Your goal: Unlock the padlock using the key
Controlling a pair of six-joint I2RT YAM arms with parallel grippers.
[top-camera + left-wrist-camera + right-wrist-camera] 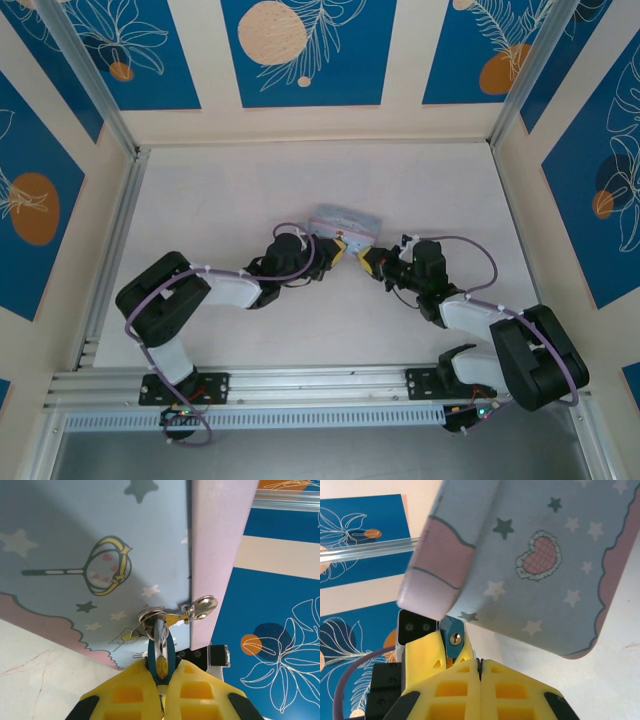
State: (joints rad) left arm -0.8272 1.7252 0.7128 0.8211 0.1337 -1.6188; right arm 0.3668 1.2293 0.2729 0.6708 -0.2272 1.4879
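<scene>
Nearest: right gripper (480, 667), pads pressed flat together, nothing seen poking out. Cannot tell whether the key is pinched between them; too small to make out. Just beyond: left gripper (161, 672) clamped on the padlock (161, 647), shackle up through the hasp (200, 607) at the edge of the tin (75, 540), tin tilted up from the table (230, 190). Step in hand judged as bringing key to keyhole. Hold lock dead steady with left, line right up on the keyhole axis, creep in, twist only once fully seated. Right wrist view gives the brass keyhole face, just beside the right fingertips. Left wrist view gives shackle and hasp instead. Top view adds layout: both grippers meeting at the tin's near edge, mid-table.
</scene>
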